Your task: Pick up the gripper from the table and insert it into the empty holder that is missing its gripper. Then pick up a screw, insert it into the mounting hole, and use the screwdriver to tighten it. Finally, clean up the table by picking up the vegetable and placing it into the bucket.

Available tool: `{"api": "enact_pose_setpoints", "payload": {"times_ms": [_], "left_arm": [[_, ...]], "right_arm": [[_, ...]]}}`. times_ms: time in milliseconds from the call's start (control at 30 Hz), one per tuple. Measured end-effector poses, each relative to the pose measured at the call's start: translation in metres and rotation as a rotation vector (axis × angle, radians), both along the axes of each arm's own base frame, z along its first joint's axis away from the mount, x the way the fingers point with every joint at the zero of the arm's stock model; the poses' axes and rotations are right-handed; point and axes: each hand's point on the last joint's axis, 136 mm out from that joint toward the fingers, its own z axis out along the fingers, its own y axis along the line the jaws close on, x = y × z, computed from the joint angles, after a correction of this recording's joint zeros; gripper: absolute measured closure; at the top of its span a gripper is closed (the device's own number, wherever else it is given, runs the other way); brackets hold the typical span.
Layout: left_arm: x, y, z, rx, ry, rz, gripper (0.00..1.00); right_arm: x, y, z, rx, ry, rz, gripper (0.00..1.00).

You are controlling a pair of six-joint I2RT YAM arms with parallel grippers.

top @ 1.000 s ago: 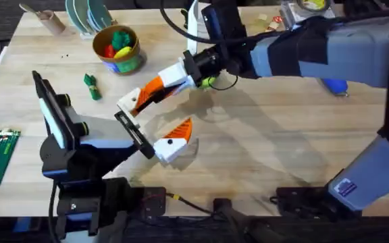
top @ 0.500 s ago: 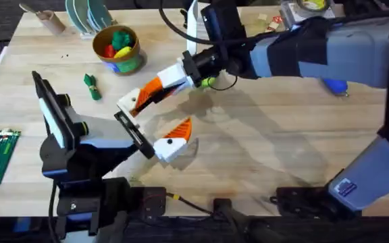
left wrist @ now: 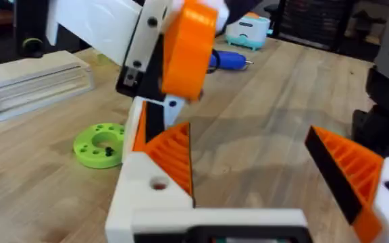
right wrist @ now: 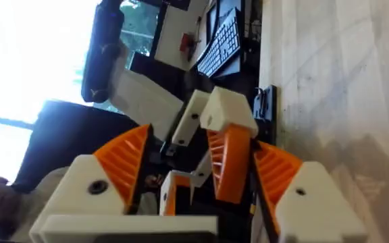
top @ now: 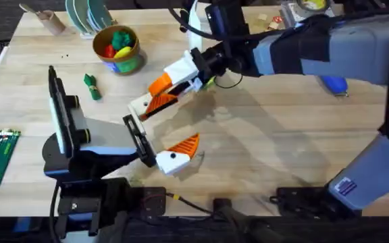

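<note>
- The right tool point(right wrist: 202, 160) reaches across the middle of the worktop point(top: 269, 152). Its orange pads stand apart, one on each side of a finger of the left tool point(left wrist: 258, 160). I judge it as open and not clamped on anything.
- The left tool is also wide open and holds nothing.
- The gripper point(left wrist: 175, 150), the ribbed orange piece, seems to sit already in the holder point(left wrist: 144, 202). If it is pushed fully home, I cannot tell.
- The mounting hole point(left wrist: 158, 183) in the holder looks empty, so I think the screw is not yet in.
- The screwdriver point(left wrist: 229, 61) lies far off on the worktop, untouched. A lime-green ring point(left wrist: 100, 143) lies nearer.
- The vegetable point(top: 92, 87) is on the worktop near the bucket point(top: 131, 63), not inside.
- So the first step looks nearly done. Screw, tightening and cleaning are left.
</note>
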Motion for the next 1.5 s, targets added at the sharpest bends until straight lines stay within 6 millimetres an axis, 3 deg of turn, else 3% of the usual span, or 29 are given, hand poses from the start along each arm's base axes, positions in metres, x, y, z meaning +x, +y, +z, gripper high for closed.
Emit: {"api": "enact_pose_setpoints", "payload": {"times_ms": [33, 67, 200, 333, 533, 633, 767, 900, 1067, 1500], "left_arm": [[-0.004, -0.002, -0.001, -0.003, 0.006, -0.023, 0.008], [-0.007, -0.004, -0.001, -0.007, 0.013, -0.043, 0.008], [-0.018, -0.010, 0.000, -0.015, 0.022, -0.114, 0.008], [-0.021, -0.012, 0.000, -0.018, 0.023, -0.135, 0.008], [-0.023, -0.013, 0.000, -0.021, 0.025, -0.149, 0.008], [-0.024, -0.013, 0.000, -0.021, 0.025, -0.151, 0.006], [-0.024, -0.013, 0.000, -0.021, 0.025, -0.152, 0.008], [-0.024, -0.013, 0.000, -0.022, 0.025, -0.154, 0.008], [-0.024, -0.013, 0.000, -0.022, 0.025, -0.154, 0.008], [-0.025, -0.013, -0.005, -0.028, 0.065, -0.153, 0.008]], "right_arm": [[0.001, -0.006, 0.004, 0.016, 0.013, 0.016, 0.122], [0.005, -0.007, 0.004, 0.017, 0.004, 0.002, 0.100], [0.032, -0.013, -0.004, -0.018, -0.034, -0.115, 0.089], [0.077, -0.022, -0.020, -0.098, -0.105, -0.316, 0.086], [0.139, -0.054, -0.038, -0.207, -0.192, -0.579, 0.081], [0.158, -0.075, -0.049, -0.281, -0.207, -0.665, 0.080], [0.154, -0.106, -0.075, -0.492, -0.200, -0.728, 0.081], [0.143, -0.117, -0.083, -0.688, -0.323, -0.741, 0.078], [0.136, -0.103, -0.083, -0.827, -0.540, -0.725, 0.079], [0.132, -0.095, -0.095, -0.979, -0.826, -0.677, 0.239]]}}
